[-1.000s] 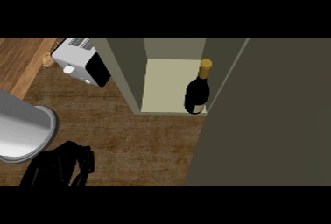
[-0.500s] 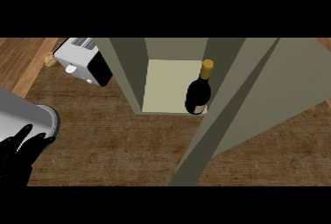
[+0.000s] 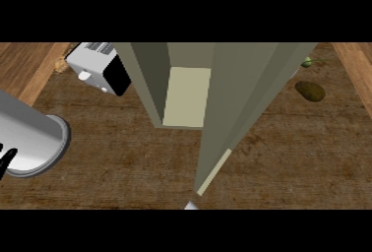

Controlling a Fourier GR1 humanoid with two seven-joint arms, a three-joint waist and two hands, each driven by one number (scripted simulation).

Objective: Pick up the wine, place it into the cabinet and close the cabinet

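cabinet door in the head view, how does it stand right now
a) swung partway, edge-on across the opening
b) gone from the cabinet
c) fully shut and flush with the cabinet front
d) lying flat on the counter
a: the cabinet door shows edge-on, slanting down across the front of the cabinet, with part of the pale inside showing beside it.

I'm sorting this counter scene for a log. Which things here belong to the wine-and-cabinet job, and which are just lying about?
Part of the job:
- cabinet, its inside partly showing
- cabinet door, swung part way across the opening
- left hand, barely showing at the left edge
The wine is not visible now.

Just lying about:
- toaster
- potato
- green item at the top right
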